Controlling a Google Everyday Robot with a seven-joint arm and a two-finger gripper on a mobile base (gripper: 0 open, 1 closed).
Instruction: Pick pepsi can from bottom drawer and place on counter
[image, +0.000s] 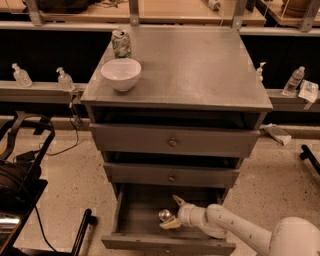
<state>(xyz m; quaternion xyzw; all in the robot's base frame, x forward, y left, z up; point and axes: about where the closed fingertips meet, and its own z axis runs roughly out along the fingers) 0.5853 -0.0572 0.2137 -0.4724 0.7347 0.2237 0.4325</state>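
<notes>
Sitting low inside the open bottom drawer (137, 212), the hand (169, 212) has its two tan fingers (171, 224) spread apart, one tip pointing toward the drawer's back and the other toward its front. The pepsi can (164, 215) stands upright right at the open mouth of the hand, between the two fingertips. Only its shiny silver top and a sliver of dark side show, and I cannot tell whether either finger touches it. Behind the hand, the white arm (235, 231) runs off toward the lower right, crossing the drawer's front edge. Directly above the hand are the two shallower drawers (172, 141), and above those the grey table (200, 65). Far up and to the left of the hand, a white bowl (121, 74) sits on the table near its front left corner. A pale green-white dented can (121, 43) stands just behind the bowl, well apart from the pepsi can.
</notes>
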